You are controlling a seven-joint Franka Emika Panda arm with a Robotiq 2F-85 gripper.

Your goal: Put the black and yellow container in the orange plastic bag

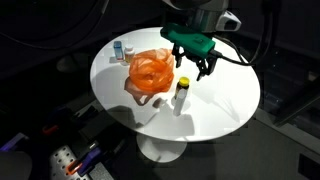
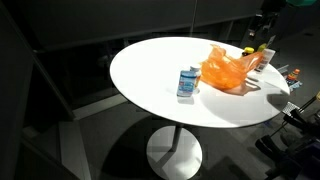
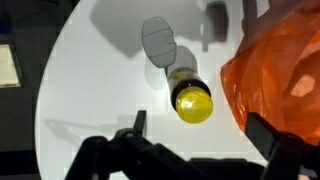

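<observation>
Plainly, the main work of the task is not yet done: the black and yellow container [image 1: 183, 88] stands upright on the white round table [image 1: 222, 112], just beside the orange plastic bag [image 1: 151, 72] and outside it. In the wrist view its yellow cap [image 3: 192, 102] faces up at the camera, with the dark body below it mostly hidden, and the crumpled edge of the bag [image 3: 285, 70] lies close on one side; whether the two touch I cannot tell. The bag sits slumped near the middle of the table, and how wide its mouth gapes is hard to judge from these pictures. What remains, as I judge it, is the whole sequence: grasp the container, lift it, carry it over the bag's opening and let it go inside. The gripper [image 1: 195, 67] hangs above the container, pointing down, clear of both cap and table. Its jaws are spread wide with nothing between them; in the wrist view the two dark fingers [image 3: 135, 125] sit at either side of the lower edge, and the cap lies roughly between their lines. A small blue box [image 2: 187, 82] stands well apart on the far side of the bag.
</observation>
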